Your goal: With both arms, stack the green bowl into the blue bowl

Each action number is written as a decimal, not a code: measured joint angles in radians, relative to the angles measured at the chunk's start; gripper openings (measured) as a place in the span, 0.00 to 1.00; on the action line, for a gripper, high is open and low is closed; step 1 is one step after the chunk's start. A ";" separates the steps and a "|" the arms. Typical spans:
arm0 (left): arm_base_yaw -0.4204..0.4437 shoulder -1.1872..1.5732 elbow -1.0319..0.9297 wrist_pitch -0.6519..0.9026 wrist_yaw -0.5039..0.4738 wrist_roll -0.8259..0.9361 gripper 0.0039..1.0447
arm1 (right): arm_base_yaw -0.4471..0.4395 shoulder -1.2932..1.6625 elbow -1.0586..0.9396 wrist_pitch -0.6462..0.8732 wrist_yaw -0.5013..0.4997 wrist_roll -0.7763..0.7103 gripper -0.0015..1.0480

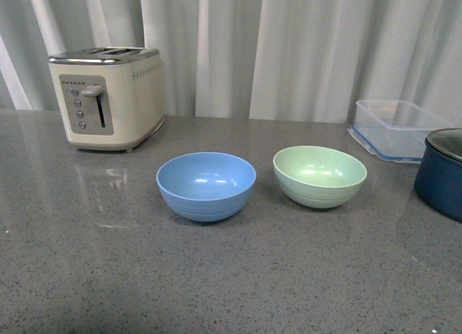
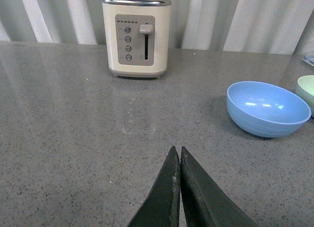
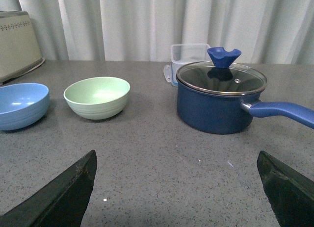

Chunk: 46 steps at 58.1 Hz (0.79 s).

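The pale green bowl (image 1: pixel 320 175) stands upright and empty on the grey counter, just right of the light blue bowl (image 1: pixel 206 185), also upright and empty; a small gap separates them. Neither arm shows in the front view. My left gripper (image 2: pixel 176 149) is shut with nothing in it, low over the counter, well short of the blue bowl (image 2: pixel 268 108); only an edge of the green bowl (image 2: pixel 306 89) shows there. My right gripper (image 3: pixel 176 158) is open wide and empty, hovering above bare counter, with the green bowl (image 3: pixel 97 97) and blue bowl (image 3: pixel 22 105) ahead of it.
A cream toaster (image 1: pixel 107 96) stands at the back left. A clear plastic container (image 1: pixel 395 128) sits at the back right, and a dark navy pot (image 3: pixel 221 102) with a glass lid and long blue handle (image 3: pixel 282 112) stands right of the green bowl.
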 joint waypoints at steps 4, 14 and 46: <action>0.000 -0.036 -0.014 -0.022 0.000 0.000 0.03 | 0.000 0.000 0.000 0.000 0.000 0.000 0.90; 0.000 -0.124 -0.042 -0.082 0.000 0.000 0.03 | 0.000 0.000 0.000 0.000 0.000 0.000 0.90; 0.000 -0.382 -0.076 -0.276 0.000 0.000 0.03 | 0.000 0.000 0.000 0.000 0.000 0.000 0.90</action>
